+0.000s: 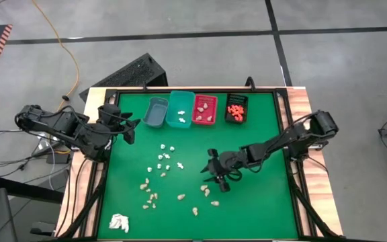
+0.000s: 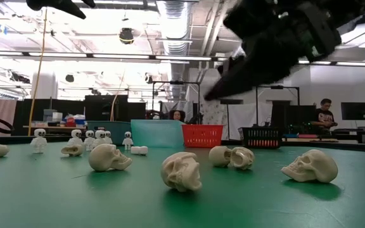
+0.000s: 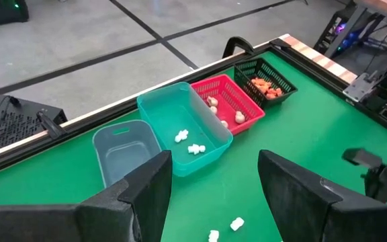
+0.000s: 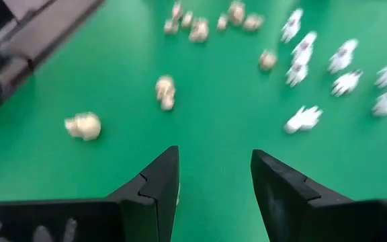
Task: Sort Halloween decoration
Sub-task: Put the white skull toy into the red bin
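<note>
High view: green table framed in wood, four small bins lined along far edge. Grey bin, teal bin with a few white pieces, red bin with beige pieces, black bin with orange pieces. Halloween decoration mostly loose on mat: white figures near centre, tan skulls scattered toward near edge. White papery wad at near left corner.

Right gripper over mat centre, just above and beside tan skulls; jaws parted, nothing between them, confirmed in right wrist view, green mat showing in gap. Not touching any piece.

Left gripper at left edge of table, near grey bin, jaws part open and empty; left wrist view looking toward bins.

Low view: skulls lying on mat in foreground, white skeleton figures upright behind, right arm overhead. Persons visible in room beyond.
</note>
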Controlling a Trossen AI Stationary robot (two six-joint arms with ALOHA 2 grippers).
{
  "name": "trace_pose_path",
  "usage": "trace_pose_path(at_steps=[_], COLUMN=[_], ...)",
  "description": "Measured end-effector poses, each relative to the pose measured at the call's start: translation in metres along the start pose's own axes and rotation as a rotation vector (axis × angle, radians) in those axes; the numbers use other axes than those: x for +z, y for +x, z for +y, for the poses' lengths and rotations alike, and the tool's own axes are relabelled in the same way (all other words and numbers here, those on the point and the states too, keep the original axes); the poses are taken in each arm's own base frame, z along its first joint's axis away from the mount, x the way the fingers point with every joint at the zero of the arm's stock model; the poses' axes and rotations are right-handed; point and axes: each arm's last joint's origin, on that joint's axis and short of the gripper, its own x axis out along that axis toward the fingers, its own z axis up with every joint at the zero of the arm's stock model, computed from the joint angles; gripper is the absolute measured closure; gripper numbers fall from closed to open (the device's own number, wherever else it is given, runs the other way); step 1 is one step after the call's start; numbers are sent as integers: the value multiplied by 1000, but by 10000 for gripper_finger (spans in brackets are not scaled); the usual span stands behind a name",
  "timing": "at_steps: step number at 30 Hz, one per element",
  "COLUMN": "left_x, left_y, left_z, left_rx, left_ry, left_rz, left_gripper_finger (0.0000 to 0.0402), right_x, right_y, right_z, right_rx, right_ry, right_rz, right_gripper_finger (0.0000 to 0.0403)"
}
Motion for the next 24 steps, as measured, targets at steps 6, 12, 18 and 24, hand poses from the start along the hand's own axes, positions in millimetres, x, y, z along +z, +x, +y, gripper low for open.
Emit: trace_pose_path(at_steps=[6,12,18,24], left_x=[0,-2,-5,-9], left_y=[0,2,6,11], left_z=[0,-3,-8,-13], left_rx=[-6,-9,-11,-8], left_ry=[1,13,32,51], left_rz=[10,28,54,78], left_gripper_finger=[191,191,191,191], right_x=[-9,-16,-23,-29], right_y=[19,35,45,46], right_z=[4,8,14,18], right_rx=[13,27,47,55], right_ry=[-6,-9,-1,-4], right_rz=[52,60,77,122], right_gripper_finger=[223,223,223,223])
